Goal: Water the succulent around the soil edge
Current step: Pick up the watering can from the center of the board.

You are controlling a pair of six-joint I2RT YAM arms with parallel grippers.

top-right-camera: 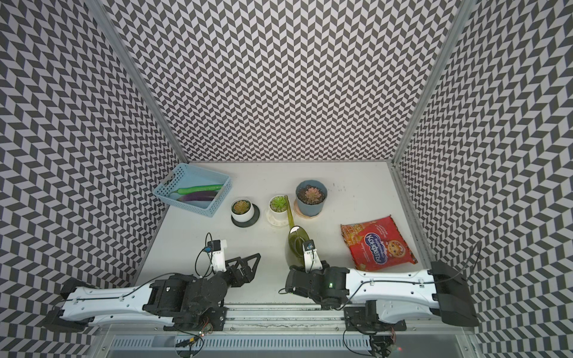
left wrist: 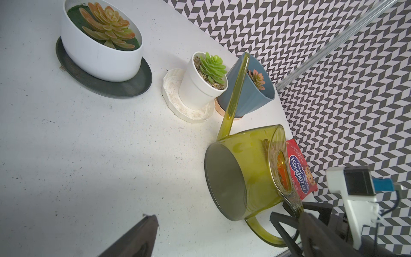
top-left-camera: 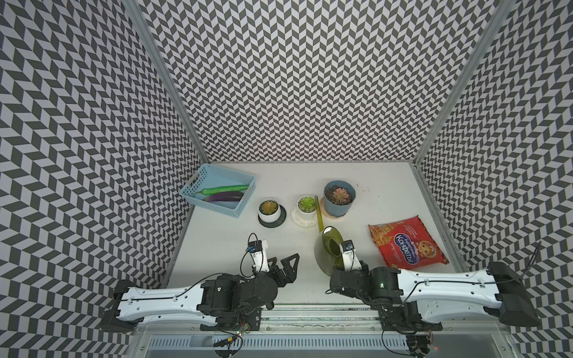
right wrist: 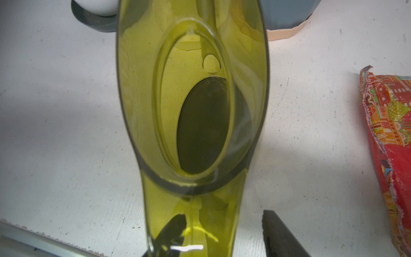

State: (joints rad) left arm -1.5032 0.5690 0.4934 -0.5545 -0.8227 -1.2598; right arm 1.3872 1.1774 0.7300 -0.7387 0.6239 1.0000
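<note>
A translucent green watering can (top-left-camera: 328,248) stands on the white table, its long spout (top-left-camera: 319,214) reaching between two pots. Three succulents stand in a row: an orange-green one (top-left-camera: 268,207) in a white bowl, a green one (top-left-camera: 307,203) in a small white pot, and a pink one (top-left-camera: 339,193) in a blue pot. My right gripper (right wrist: 222,215) straddles the can's handle at its near side. One finger (right wrist: 171,231) shows through the green plastic and the other finger (right wrist: 282,233) stands apart from the can. My left gripper (top-left-camera: 286,263) is open over bare table, left of the can.
A blue basket (top-left-camera: 245,198) holding a green pepper and an aubergine sits at the back left. A red cookie packet (top-left-camera: 406,245) lies right of the can. Patterned walls close three sides, and a metal rail (top-left-camera: 310,313) runs along the front edge.
</note>
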